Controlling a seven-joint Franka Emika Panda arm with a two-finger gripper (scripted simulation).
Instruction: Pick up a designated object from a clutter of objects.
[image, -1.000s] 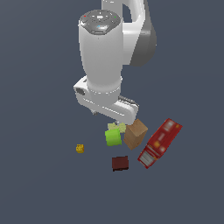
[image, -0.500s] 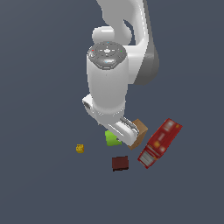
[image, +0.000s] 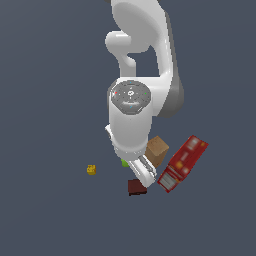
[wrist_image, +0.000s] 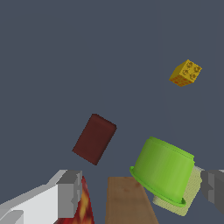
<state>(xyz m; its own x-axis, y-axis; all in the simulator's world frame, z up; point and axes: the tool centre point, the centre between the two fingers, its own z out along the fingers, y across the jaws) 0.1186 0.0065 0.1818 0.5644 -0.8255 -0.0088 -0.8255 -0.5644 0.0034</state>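
The dark maroon block (image: 134, 187) lies on the floor at the front of the clutter; it also shows in the wrist view (wrist_image: 94, 138), flat and alone. My gripper (image: 145, 177) hangs just above and beside it, toward the tan box. In the wrist view my gripper (wrist_image: 142, 190) is open and empty, with its fingers (wrist_image: 70, 194) wide apart. The lime-green cylinder (wrist_image: 164, 169) sits on the pale yellow-green block (wrist_image: 187, 200). In the exterior view the arm hides the pale block and all but a sliver of the cylinder (image: 124, 163).
A tan box (image: 157, 150) and a long red box (image: 182, 162) lie to the exterior view's right of the maroon block; both show in the wrist view, tan (wrist_image: 127, 201) and red (wrist_image: 84, 211). A tiny yellow piece (image: 91, 169) (wrist_image: 185, 73) lies apart.
The arm has come down and toward the exterior view's right, from above the green pieces to just over the maroon block. It now covers the green pieces. The objects have not moved.
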